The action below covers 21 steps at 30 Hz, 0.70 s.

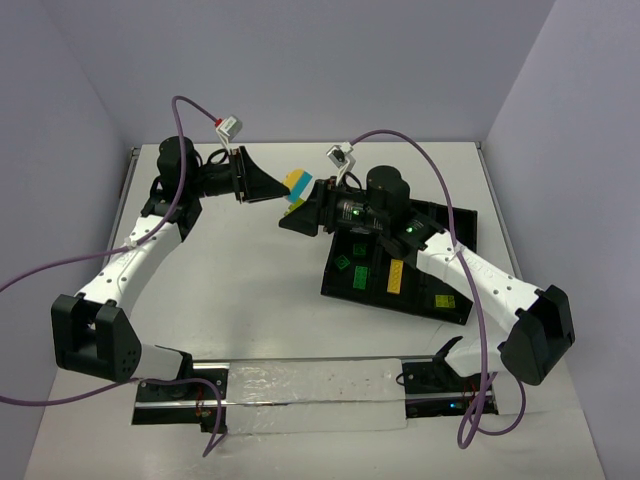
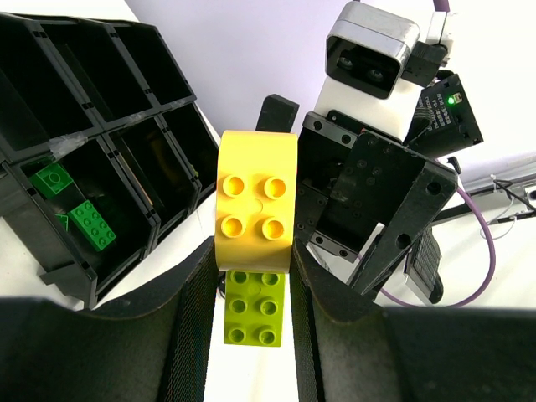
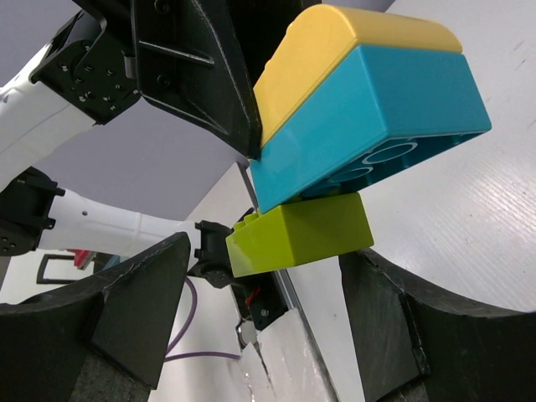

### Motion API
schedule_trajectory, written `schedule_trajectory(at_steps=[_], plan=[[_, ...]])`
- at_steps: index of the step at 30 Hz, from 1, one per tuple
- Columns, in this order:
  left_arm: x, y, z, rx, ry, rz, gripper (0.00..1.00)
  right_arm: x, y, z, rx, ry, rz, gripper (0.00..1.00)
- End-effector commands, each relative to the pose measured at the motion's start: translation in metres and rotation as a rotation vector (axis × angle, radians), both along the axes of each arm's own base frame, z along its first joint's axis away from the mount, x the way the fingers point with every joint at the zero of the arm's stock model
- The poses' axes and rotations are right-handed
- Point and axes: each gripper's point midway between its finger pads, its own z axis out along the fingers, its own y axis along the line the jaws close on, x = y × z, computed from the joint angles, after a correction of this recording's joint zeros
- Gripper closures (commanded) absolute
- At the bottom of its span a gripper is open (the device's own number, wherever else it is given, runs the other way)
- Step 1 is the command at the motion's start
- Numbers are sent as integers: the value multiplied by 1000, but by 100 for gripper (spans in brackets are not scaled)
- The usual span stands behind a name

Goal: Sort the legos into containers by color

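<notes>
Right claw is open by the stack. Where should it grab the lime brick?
Probably by its two flat ends, coming from its underside: the lime brick sticks out below the blue brick, between the right claw's open fingers, while the left claw clamps the yellow brick above.

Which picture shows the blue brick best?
The right wrist view: the blue brick shows large in it, stuck between a yellow brick and a lime brick. The top view shows it only as a tiny bit of the stack in the left hand. The left wrist view hides it behind the yellow brick.
</notes>
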Motion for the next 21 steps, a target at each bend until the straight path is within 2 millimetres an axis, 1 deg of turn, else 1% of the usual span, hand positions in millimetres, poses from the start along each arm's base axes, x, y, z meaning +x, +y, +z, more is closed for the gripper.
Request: schedule_trajectory(at_steps=[1,6,13,16,21], plan=[[-9,1,16,-11,-67,-21,100,-1,1,11,26,-56,-1,21],[-9,1,17,-11,-72,-25,100,-1,1,9,19,-55,-2,21],[-9,0,18,-11,-73,-26,100,0,-1,12,15,-68,-12,21],[-9,1,16,-8,-66,-27,100,2,-1,14,18,-67,-22,21],[-10,1,16,-8,-69,-28,100,5,2,15,25,-54,-20,21]])
